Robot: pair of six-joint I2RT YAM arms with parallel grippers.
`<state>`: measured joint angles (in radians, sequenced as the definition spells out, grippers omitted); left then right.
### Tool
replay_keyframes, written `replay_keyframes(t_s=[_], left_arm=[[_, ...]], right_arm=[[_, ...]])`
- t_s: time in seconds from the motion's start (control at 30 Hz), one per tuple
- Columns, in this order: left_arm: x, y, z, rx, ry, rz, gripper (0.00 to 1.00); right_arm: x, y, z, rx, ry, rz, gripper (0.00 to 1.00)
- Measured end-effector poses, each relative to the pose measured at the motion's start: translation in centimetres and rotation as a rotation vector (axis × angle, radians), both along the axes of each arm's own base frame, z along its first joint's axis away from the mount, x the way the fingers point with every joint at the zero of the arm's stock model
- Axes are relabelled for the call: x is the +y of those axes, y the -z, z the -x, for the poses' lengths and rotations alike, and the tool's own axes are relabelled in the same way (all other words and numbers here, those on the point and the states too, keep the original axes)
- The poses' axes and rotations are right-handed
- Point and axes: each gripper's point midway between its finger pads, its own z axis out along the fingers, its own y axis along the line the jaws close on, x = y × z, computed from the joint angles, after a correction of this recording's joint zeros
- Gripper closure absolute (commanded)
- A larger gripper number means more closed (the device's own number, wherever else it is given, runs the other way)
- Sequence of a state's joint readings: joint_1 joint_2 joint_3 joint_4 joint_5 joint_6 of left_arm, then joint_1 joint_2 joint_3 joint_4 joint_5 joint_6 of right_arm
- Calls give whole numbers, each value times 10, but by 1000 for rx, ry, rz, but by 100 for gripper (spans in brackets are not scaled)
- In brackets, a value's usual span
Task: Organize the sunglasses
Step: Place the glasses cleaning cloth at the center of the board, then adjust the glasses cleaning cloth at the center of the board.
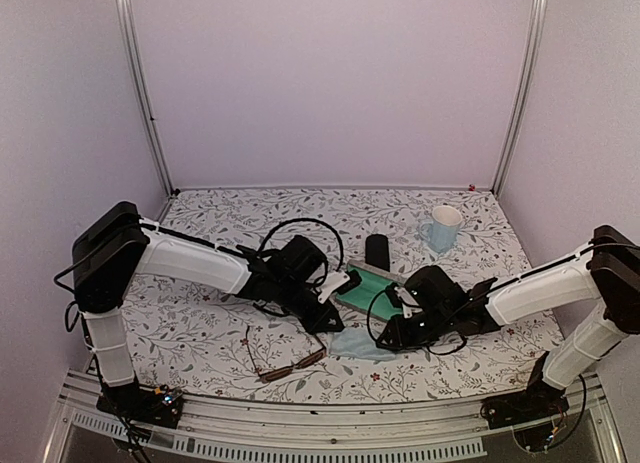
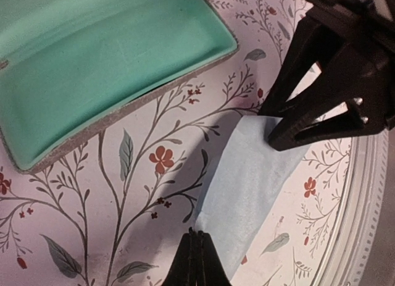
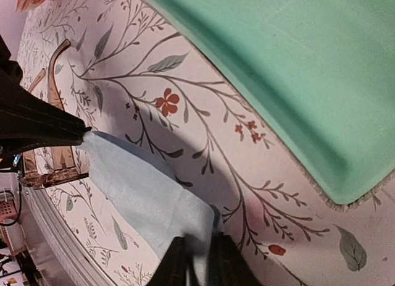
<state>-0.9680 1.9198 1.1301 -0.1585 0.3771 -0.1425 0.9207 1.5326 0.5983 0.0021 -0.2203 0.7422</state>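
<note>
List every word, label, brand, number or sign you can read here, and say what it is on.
None can be read.
The mug, the green-lined case, the blue cloth and the brown sunglasses show no lettering.
The tablecloth bears only a floral print.
Any marking on the circuit boards at the arm bases is too small to read.

Brown sunglasses [image 1: 297,365], pale blue cloth [image 2: 247,187], floral tablecloth [image 2: 123,193]

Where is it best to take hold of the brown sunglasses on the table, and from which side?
Probably the temple bar of the brown sunglasses, from straight above, closing across its width: the bar is straight and slim and lies flat on the table.
</note>
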Motion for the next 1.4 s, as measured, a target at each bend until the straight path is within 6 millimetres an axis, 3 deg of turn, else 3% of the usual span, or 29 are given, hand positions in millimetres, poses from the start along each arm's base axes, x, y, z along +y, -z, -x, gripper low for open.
replay_keyframes(t_s=[0.13,0.27,0.43,0.5,0.57,0.7,0.83,1.03,1.4], left_arm=[[-2,-1,-1,-3,1,9,100],[-7,-9,-1,-15,10,41,100],[-20,-48,5,-66,47,152,100],[-24,-63,13,-84,75,195,98],[-26,-66,25,-90,109,207,89],[-21,-41,57,-53,183,156,79],[-16,-19,72,-28,218,93,73],[-13,-15,69,-44,213,70,70],[-16,-19,51,-95,144,52,64]], right_arm=[[1,-5,0,-13,-4,-13,95],[-5,-33,-6,-90,-1,-5,93],[-3,-91,-17,-252,-2,-39,78],[-2,-98,-9,-275,-22,-46,69],[-4,-92,4,-268,-51,-38,62],[-23,-54,30,-189,-68,37,52],[-42,-40,34,-156,-22,92,49],[-42,-41,27,-162,20,104,52],[-38,-5,33,-76,-11,178,60]])
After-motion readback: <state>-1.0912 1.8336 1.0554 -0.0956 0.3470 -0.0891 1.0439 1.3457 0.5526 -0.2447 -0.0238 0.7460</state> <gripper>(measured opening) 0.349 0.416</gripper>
